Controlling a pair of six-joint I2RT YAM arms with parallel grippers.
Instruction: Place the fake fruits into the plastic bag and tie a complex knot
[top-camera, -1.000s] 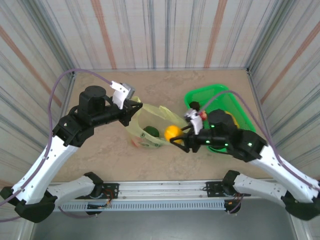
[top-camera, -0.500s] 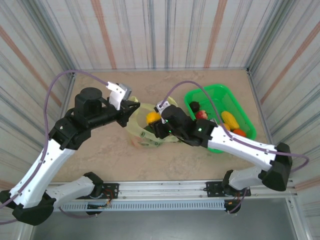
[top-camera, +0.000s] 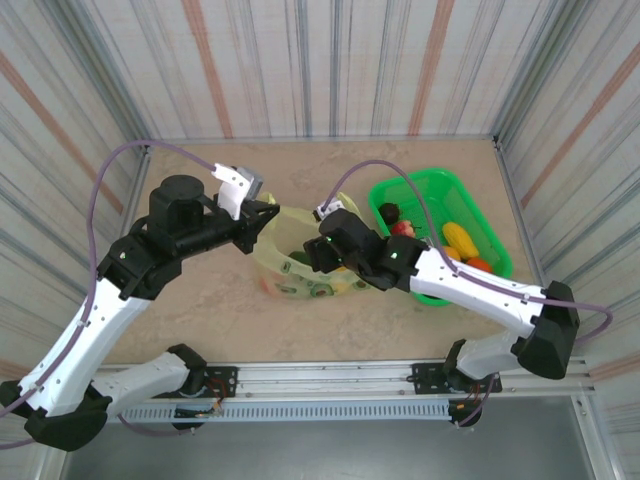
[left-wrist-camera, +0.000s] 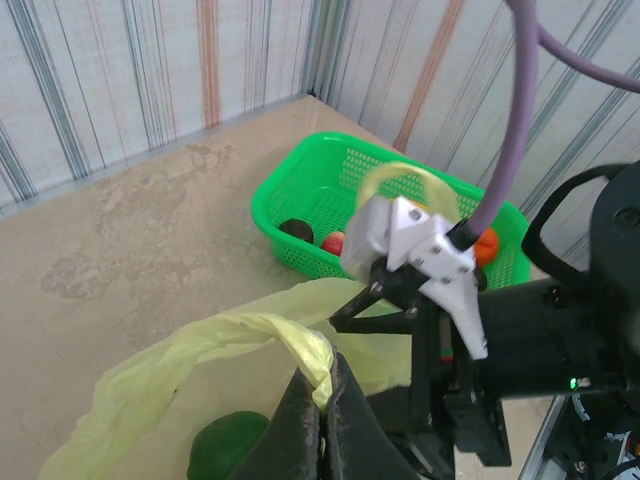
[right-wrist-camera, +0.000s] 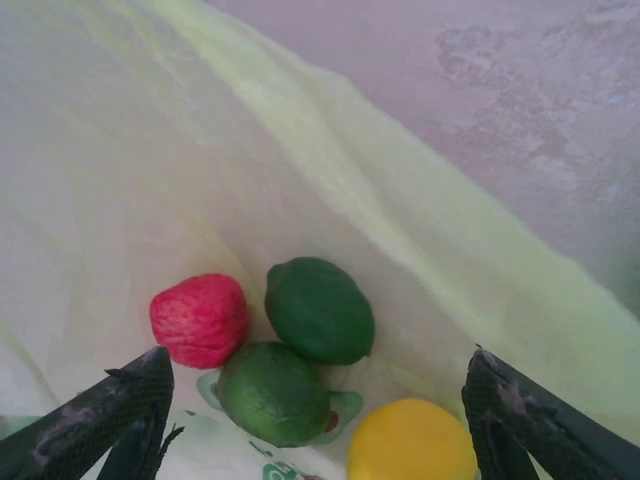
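Note:
The plastic bag lies at mid-table with its mouth held up. My left gripper is shut on a twisted handle strip of the bag. My right gripper reaches into the bag mouth with its jaws wide apart. Inside the bag lie a red-pink fruit, a dark green fruit, a lighter green fruit and a yellow fruit. The yellow fruit sits low between my right fingers and touches neither. One green fruit shows through the bag mouth below my left gripper.
A rigid green basket stands right of the bag, holding a dark fruit, a red fruit, a yellow fruit and an orange fruit. Striped walls close in the table on three sides. My right arm crosses in front of the basket.
My right arm swung left from beside the basket, carrying the yellow fruit into the bag mouth. Its jaws have since widened and the fruit lies loose in the bag. The left gripper held still.

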